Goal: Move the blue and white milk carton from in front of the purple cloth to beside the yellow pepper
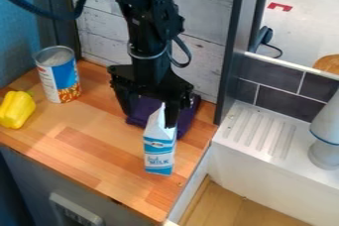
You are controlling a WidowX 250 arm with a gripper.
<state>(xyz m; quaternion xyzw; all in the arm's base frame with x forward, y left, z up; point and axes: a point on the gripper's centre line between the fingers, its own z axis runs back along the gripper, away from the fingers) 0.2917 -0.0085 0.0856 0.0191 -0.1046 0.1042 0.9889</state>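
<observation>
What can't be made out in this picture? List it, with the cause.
All in the camera view:
- Milk carton: part of its top, behind a finger of the hand; contact is unclear.
- Purple cloth: its middle, behind the hand and carton.
- White object with a blue line: its right side, cut off by the right edge.
</observation>
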